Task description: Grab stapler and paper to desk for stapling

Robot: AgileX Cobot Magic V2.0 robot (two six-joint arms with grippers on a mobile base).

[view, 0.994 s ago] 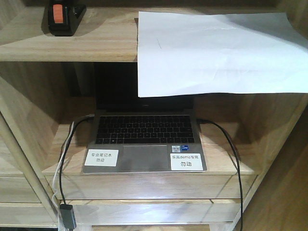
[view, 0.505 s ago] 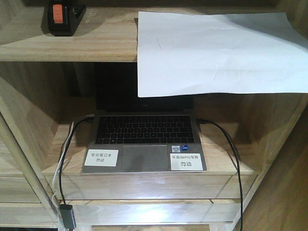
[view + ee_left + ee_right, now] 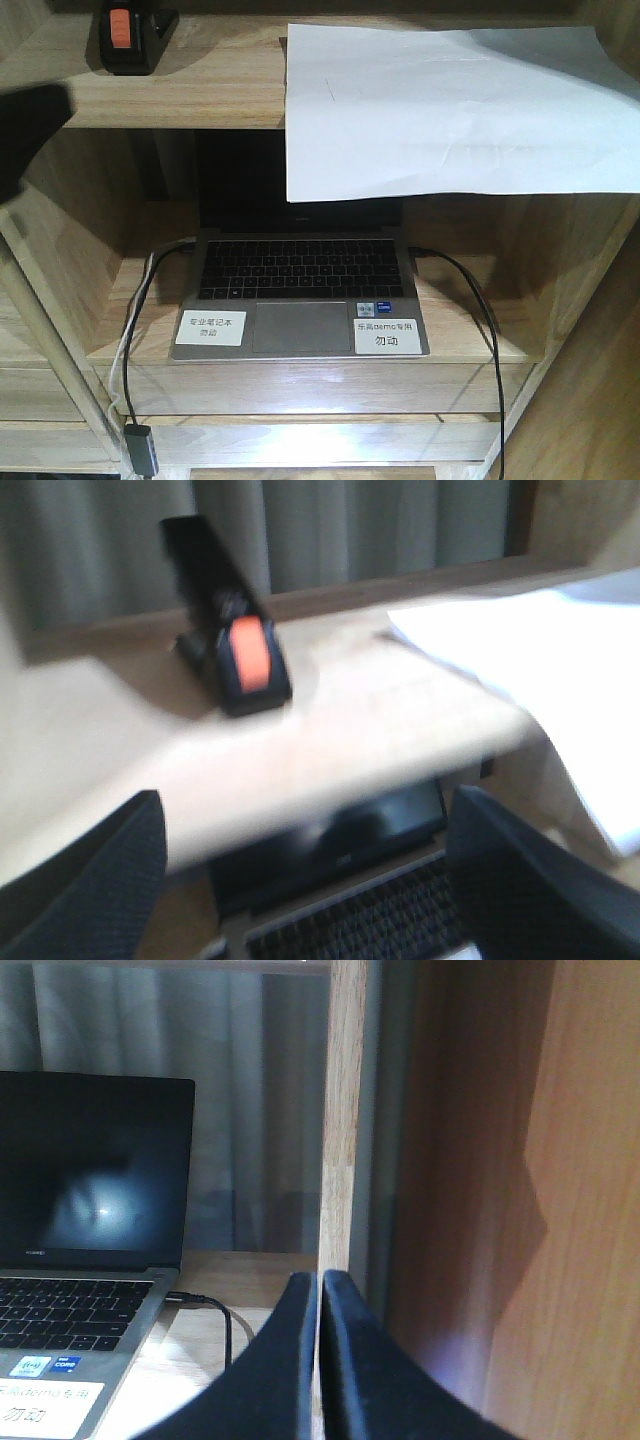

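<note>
The black stapler [image 3: 130,38] with its orange-red patch lies at the left end of the upper shelf [image 3: 200,95]. The white paper [image 3: 450,110] lies on the same shelf to the right, its front part hanging over the edge. In the blurred left wrist view, the stapler [image 3: 235,650] and paper [image 3: 530,660] are ahead and above my left gripper [image 3: 310,870]. That gripper is open, empty, and level with the shelf edge. My left arm [image 3: 25,130] shows as a dark blur at the left. My right gripper [image 3: 319,1285] is shut on nothing, low beside a shelf post [image 3: 345,1110]. The desk is out of view.
An open laptop [image 3: 300,290] sits on the lower shelf under the paper, with a black cable [image 3: 480,320] on its right and cables [image 3: 135,340] on its left. Wooden shelf walls [image 3: 590,300] close in both sides. Drawers [image 3: 320,440] lie below.
A dark blur of my left arm has come into the left edge of the front view, just below the upper shelf. Stapler, paper and laptop have not moved.
</note>
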